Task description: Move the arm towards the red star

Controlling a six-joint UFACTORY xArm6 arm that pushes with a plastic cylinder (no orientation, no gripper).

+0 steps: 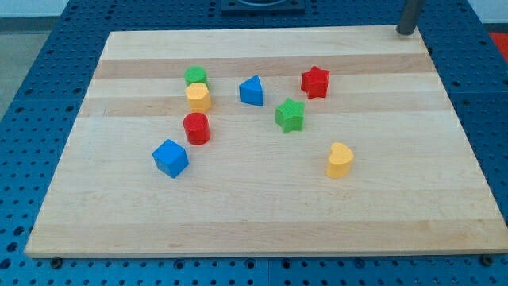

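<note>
The red star (315, 81) lies on the wooden board (262, 214) in the upper right part of the block group. My rod comes down at the view's top right, and my tip (406, 32) rests at the board's top right corner. The tip is far to the right of and above the red star, with no block between them. A green star (290, 114) lies just below and to the left of the red star. A blue block (252, 91) lies to the red star's left.
A green block (195, 76) sits against a yellow block (198, 97) at the upper left. A red cylinder (196, 128) and a blue cube (171, 157) lie below them. A yellow block (340, 160) lies at the lower right.
</note>
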